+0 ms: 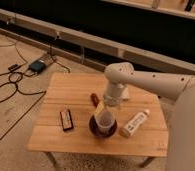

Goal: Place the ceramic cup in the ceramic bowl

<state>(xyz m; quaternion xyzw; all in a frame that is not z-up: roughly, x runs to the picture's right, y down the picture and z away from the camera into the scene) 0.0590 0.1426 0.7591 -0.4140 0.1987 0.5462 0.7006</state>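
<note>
The white ceramic cup (106,120) stands upright inside the dark maroon ceramic bowl (93,129), near the front middle of the wooden table (71,90). My gripper (103,108) hangs straight down from the white arm that reaches in from the right. It is directly over the cup's rim, and its fingers look open. Whether they touch the cup I cannot tell. The arm's wrist leaves the rim of the cup in view.
A small red oblong object (94,98) lies just behind the bowl. A long white labelled bottle (135,123) lies to the bowl's right. A small flat dark block (66,119) lies to its left. Cables (11,82) and a box (37,65) are on the floor at left.
</note>
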